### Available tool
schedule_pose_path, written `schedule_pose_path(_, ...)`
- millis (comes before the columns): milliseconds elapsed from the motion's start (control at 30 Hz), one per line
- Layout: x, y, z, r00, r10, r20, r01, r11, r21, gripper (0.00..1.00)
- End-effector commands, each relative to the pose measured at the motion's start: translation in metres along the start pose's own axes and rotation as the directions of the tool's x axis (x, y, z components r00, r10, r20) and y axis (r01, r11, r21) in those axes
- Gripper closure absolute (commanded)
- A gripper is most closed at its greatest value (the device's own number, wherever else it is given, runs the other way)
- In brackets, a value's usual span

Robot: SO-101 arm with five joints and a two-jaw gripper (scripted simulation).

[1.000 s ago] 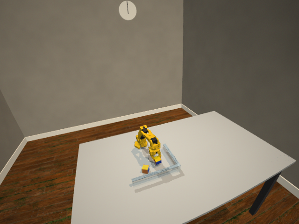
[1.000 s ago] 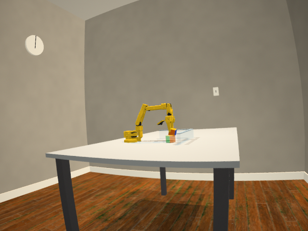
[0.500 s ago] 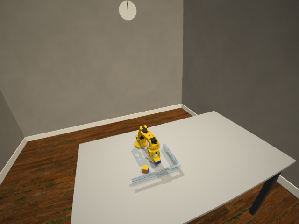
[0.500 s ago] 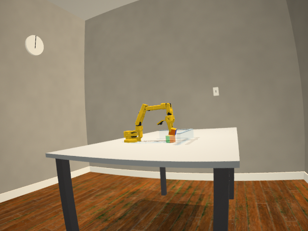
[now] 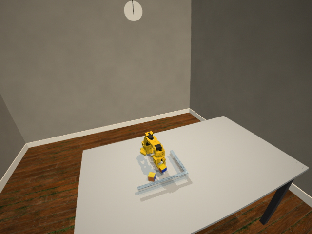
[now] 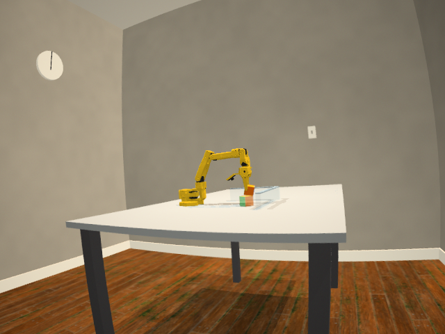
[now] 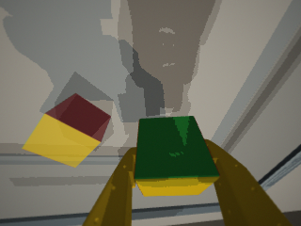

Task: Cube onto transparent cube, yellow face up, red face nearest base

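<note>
My gripper (image 7: 174, 188) is shut on the cube (image 7: 173, 155) and holds it above the table. In the wrist view the cube shows a green face and a yellow face below it. In the top view the held cube (image 5: 162, 167) shows yellow on top and blue at the side, a little to the right of the transparent cube (image 5: 151, 176). The transparent cube rests on the table and shows yellow and dark red faces in the wrist view (image 7: 68, 129). In the exterior view the held cube (image 6: 249, 190) hangs just above the transparent cube (image 6: 246, 200).
A pale L-shaped rail (image 5: 173, 173) lies on the table around the two cubes, on the right and the near side. The arm's base (image 5: 148, 145) stands behind them. The rail also shows as grey bands in the wrist view (image 7: 263, 94).
</note>
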State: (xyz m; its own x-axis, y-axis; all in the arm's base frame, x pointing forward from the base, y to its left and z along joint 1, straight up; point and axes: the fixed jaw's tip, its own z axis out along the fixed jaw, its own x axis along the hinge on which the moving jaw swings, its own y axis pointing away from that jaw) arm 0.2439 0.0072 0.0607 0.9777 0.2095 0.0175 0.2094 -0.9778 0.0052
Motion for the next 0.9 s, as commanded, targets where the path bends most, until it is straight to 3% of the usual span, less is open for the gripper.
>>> schedule_pose_path(0,0.023,0.009,-0.043,0.973,-0.051,-0.224,0.042,0.998,-0.047,0.78)
schedule_pose_path(867,0.027,0.037,-0.049,0.91,-0.349,-0.225,0.319,0.934,-0.16,0.78)
